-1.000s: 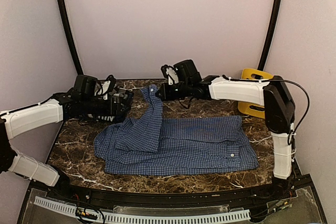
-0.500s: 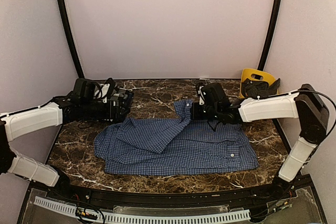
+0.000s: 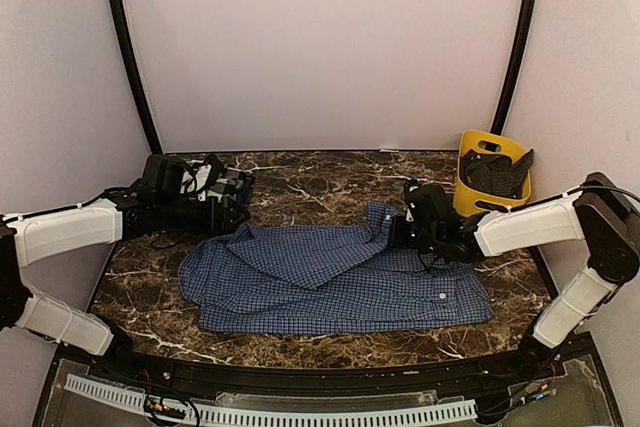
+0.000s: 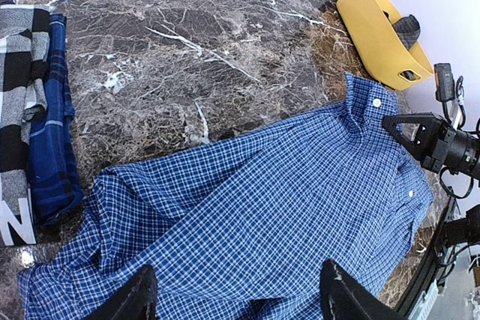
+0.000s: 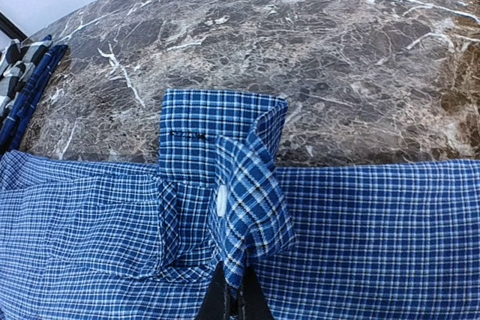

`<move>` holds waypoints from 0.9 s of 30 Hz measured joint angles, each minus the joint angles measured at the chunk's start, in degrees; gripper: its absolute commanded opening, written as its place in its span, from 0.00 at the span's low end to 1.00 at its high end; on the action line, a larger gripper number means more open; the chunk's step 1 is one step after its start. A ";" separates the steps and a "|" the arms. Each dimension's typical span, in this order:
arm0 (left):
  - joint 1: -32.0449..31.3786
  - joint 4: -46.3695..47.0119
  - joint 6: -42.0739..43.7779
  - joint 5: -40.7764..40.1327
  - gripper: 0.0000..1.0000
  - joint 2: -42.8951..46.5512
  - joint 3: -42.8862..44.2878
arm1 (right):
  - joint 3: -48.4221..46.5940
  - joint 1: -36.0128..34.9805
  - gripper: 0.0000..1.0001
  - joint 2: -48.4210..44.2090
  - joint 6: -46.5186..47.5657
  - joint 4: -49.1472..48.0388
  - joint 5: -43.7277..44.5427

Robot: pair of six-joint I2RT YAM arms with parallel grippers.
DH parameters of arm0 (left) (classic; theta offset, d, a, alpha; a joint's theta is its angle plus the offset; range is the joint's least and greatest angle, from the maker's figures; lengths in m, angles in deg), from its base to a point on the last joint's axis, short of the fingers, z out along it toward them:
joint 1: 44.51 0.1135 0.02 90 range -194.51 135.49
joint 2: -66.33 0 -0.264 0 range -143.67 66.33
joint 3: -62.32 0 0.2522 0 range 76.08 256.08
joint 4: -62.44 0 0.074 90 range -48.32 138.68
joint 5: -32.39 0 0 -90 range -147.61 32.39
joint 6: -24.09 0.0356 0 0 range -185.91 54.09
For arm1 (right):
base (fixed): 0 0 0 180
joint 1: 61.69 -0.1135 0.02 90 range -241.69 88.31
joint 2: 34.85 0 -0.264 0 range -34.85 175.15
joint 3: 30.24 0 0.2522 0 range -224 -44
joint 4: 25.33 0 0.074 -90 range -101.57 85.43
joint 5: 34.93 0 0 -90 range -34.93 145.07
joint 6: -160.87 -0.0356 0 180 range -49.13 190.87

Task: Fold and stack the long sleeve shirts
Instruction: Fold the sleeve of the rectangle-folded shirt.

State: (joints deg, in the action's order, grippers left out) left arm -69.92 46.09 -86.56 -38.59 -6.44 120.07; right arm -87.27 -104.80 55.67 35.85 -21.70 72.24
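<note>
A dark brown marble surface veined with white fills the middle of the top view. A blue checked shirt lies spread across the lower centre. It is rumpled at its left end and flatter toward the right, and one buttoned cuff is held up off the stone by the right gripper at centre right. In the left wrist view, a black-and-white plaid shirt with navy lining lies bunched at the left edge, just beside the blue one. A yellow bin stands at the upper right of the surface with something dark inside.

blue checked shirt: 1 | black-and-white plaid shirt: 1 | yellow bin: 1
</note>
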 measured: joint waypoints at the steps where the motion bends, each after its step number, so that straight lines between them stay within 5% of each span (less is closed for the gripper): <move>1: 0.00 0.20 0.00 0.00 0.72 -0.22 0.00 | 0.81 0.00 0.01 -0.52 -0.28 -0.22 0.39; 12: -1.77 3.08 -0.55 -0.24 0.72 -4.85 -1.31 | 6.23 0.00 0.28 -3.98 -5.51 -0.26 2.21; 27: -4.42 6.49 -0.52 -1.90 0.72 -9.40 -2.27 | 9.31 -3.32 0.40 -15.50 -10.69 10.16 8.90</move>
State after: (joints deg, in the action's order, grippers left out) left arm -74.33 52.58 -87.08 -40.49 -15.84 117.79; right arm -77.96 -108.12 40.17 25.16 -11.54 81.14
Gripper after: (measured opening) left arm 0.718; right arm 0.380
